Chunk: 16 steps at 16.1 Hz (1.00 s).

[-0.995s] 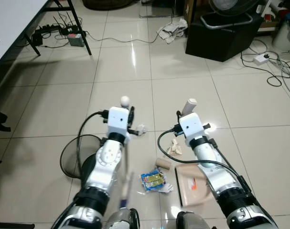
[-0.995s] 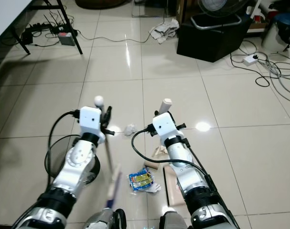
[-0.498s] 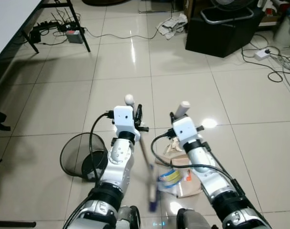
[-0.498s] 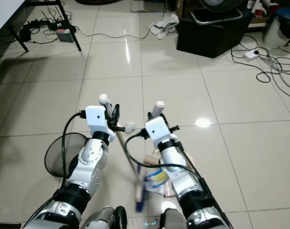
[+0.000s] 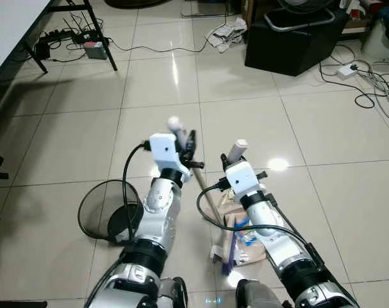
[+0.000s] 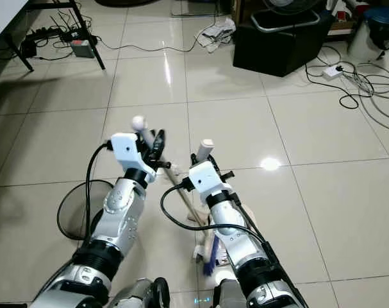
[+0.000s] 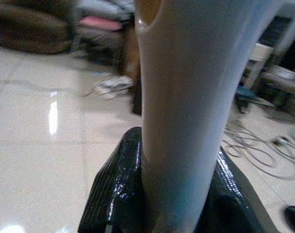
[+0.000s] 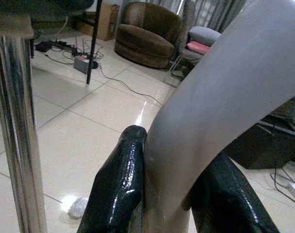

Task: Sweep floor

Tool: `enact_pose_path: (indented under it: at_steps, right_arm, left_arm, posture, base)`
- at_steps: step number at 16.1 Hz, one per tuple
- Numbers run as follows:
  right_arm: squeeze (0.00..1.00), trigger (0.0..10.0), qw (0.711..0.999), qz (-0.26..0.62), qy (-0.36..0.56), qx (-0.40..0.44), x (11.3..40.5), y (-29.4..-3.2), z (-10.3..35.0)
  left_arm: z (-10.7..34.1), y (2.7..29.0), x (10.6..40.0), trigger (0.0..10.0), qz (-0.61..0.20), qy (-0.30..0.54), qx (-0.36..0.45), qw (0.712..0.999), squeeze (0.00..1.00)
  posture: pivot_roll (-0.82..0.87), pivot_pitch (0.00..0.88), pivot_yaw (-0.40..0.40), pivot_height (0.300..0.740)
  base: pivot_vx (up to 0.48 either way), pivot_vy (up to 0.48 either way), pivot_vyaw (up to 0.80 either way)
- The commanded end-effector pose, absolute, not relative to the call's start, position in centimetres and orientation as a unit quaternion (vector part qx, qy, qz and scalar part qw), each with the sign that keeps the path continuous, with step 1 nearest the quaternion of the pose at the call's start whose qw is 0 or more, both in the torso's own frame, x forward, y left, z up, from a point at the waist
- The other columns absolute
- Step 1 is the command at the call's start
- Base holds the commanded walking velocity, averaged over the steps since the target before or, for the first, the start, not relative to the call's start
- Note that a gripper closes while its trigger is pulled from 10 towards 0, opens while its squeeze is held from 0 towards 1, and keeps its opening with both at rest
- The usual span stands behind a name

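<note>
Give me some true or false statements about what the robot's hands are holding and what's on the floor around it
1. The left hand is closed on a broom handle. True.
2. The right hand holds nothing. False: it grips a pale dustpan handle.
3. A round black wire bin sits on the floor to the robot's left. True.
4. The broom's blue bristles are resting inside the bin. False: they lie by the dustpan, between the arms.
5. A crumpled cloth lies beside a black box far ahead. True.

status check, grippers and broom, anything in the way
Left gripper shut on broom. Right gripper shut on dustpan handle. Wrapper swept onto dustpan. Wire bin close left.
</note>
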State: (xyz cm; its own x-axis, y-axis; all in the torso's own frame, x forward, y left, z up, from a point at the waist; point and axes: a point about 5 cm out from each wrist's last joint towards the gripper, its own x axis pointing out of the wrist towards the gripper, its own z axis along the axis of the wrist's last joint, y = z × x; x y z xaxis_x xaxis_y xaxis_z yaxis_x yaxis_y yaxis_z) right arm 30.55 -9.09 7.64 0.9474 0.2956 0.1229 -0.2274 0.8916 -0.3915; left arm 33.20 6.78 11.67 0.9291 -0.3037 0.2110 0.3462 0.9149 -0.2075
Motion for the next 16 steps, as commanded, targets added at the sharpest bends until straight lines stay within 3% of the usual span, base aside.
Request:
enact_pose_path:
  at_steps: [1,8,10,16]
  right_arm:
    - [0.00,10.0,0.975,0.127,-0.068,-0.172,30.1,-9.4,6.7]
    - [0.00,10.0,0.990,0.017,-0.075,-0.121,28.6,-15.1,6.9]
    - [0.00,10.0,0.990,-0.012,-0.087,-0.108,27.9,-16.9,7.3]
    - [0.00,10.0,0.992,-0.052,-0.092,-0.069,27.1,-18.7,7.5]
  left_arm:
    - [12.3,6.8,33.2,10.0,-0.184,-0.105,-0.114,0.971,0.00]
    - [13.9,10.7,33.8,10.0,-0.210,-0.136,-0.061,0.966,0.00]
    - [13.9,10.9,34.0,10.0,-0.211,-0.134,-0.071,0.966,0.00]
    - [11.9,9.7,33.6,10.0,-0.230,-0.089,-0.060,0.967,0.00]
  posture:
    - [-0.04,0.175,0.109,0.740]
    - [-0.05,0.081,0.120,0.740]
    - [-0.06,0.056,0.128,0.740]
    - [-0.08,0.012,0.125,0.740]
  base:
    - [0.000,0.000,0.00]
    - [0.000,0.000,0.00]
    - [0.000,0.000,0.00]
    - [0.000,0.000,0.00]
